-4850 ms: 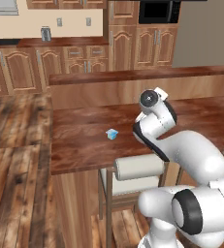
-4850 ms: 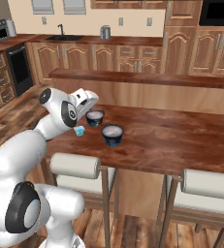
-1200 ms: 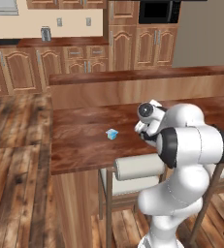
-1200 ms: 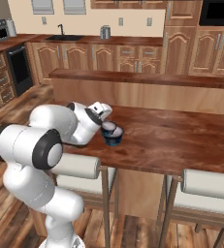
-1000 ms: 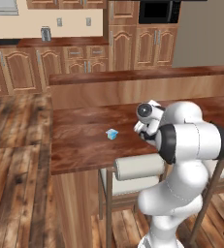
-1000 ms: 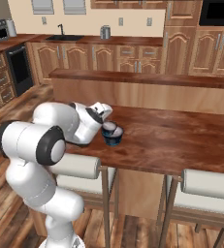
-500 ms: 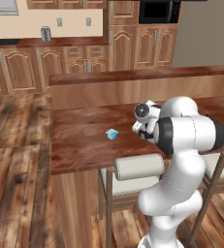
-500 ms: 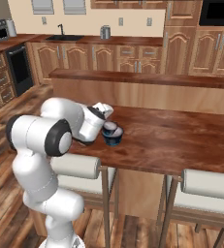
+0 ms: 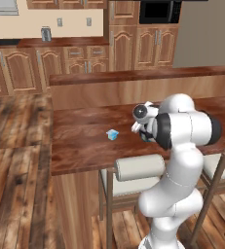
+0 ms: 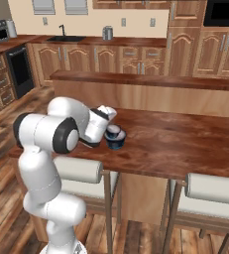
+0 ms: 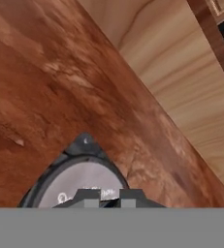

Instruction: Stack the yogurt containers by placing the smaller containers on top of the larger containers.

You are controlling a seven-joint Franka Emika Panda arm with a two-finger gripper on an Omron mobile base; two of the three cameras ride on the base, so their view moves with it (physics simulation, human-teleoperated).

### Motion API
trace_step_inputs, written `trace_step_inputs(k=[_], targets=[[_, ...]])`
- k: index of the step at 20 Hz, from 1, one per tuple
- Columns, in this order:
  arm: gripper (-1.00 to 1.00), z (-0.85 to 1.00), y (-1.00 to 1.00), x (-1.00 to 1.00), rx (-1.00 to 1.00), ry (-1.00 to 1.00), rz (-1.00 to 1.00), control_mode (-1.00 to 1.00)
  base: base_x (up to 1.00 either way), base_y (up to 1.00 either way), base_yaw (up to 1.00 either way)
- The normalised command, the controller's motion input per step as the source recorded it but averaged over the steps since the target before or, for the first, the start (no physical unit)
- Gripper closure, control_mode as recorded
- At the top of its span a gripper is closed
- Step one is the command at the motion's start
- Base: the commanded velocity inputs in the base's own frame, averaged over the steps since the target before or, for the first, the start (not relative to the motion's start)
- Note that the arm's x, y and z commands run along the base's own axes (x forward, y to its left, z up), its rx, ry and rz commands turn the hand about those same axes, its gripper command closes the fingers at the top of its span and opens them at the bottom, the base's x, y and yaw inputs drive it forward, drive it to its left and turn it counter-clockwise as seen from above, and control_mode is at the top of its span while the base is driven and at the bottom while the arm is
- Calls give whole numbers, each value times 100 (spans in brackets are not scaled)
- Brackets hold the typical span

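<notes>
My gripper [image 11: 106, 196] is low over the counter, and its fingertips are shut on the rim of a dark-blue cup [image 11: 77, 186] with a pale grey-white top; that cup fills the bottom of the hand view. In the right base view this narrower cup shows below the hand. The wide dark-blue tub [image 10: 116, 140] stands on the counter right beside the hand. The tiny pale-blue cup [image 9: 112, 134] sits alone on the counter to the left of the hand [image 9: 143, 121]. The arm hides both dark-blue cups in the left base view.
The raised back ledge [image 10: 150, 82] of the wooden counter [image 10: 185, 144] runs just behind the cups. Padded stools [image 10: 76, 171] stand under the counter's front edge. Bare counter stretches to the right of the tub.
The hand came down from above the counter onto the cups. In the last second the arm shifted only slightly, and the gripper moved with it, carrying the cup.
</notes>
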Motion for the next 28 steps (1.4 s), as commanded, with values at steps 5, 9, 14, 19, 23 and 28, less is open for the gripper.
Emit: trace_step_inputs(k=[5,9,14,19,23,28], targets=[[100,-16,-5,21,-5,0,0,-100,0,0,0],[100,-20,-5,23,-6,0,0,-100,0,0,0],[100,-16,-1,15,-4,0,0,-100,0,0,0],[-100,-5,0,0,0,0,0,-100,0,0,0],[-100,0,0,0,0,0,0,-100,0,0,0],[-100,0,0,0,0,0,0,-100,0,0,0]])
